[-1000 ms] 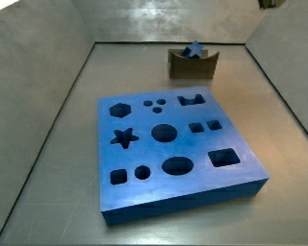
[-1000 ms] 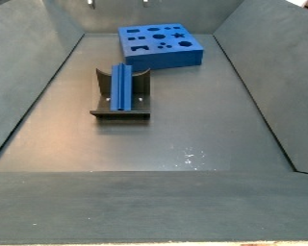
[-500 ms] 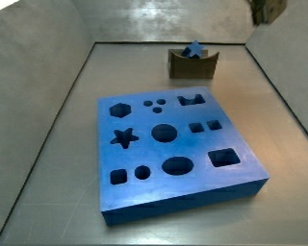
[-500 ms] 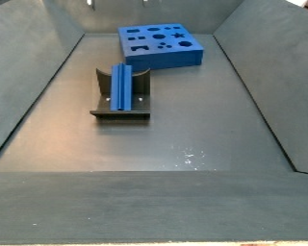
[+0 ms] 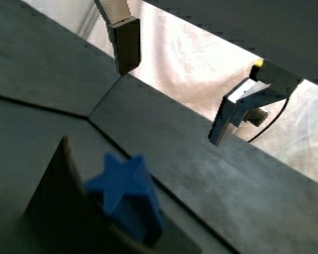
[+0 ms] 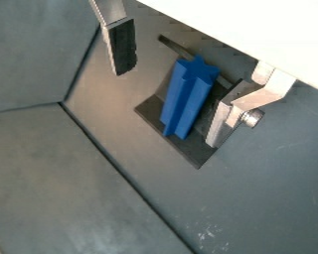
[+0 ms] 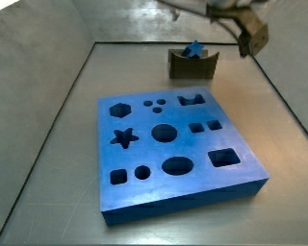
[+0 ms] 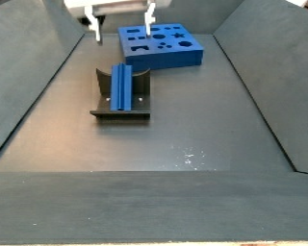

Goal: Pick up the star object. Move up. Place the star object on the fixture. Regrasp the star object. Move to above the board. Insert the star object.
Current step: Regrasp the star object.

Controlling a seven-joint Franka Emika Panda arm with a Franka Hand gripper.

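Here, what you have in front of you:
Surface: a dull grey metal floor [image 8: 183, 125] walled by sloping grey panels, like a shallow bin; you can see faint glare on the far wall in a side view.
Writing: none you can read on any piece.
Board: the blue slab [image 7: 173, 146] lies flat on the floor, holes up; in a side view [image 8: 162, 46] it sits at the far end.
Fixture: the fixture [image 8: 120, 96] stands apart from the board, nearer the middle of the floor.
Star object: the star object [image 8: 122, 85] lies lengthwise in the fixture's notch; its star end faces you in a side view [image 7: 192, 49].
Gripper: the gripper [image 8: 119, 21] hangs above the fixture's far end, clear of it.
Fingers: the fingers [image 6: 122, 47] stand wide apart and empty; in a wrist view the star object [image 6: 189, 95] lies below, between them, untouched.
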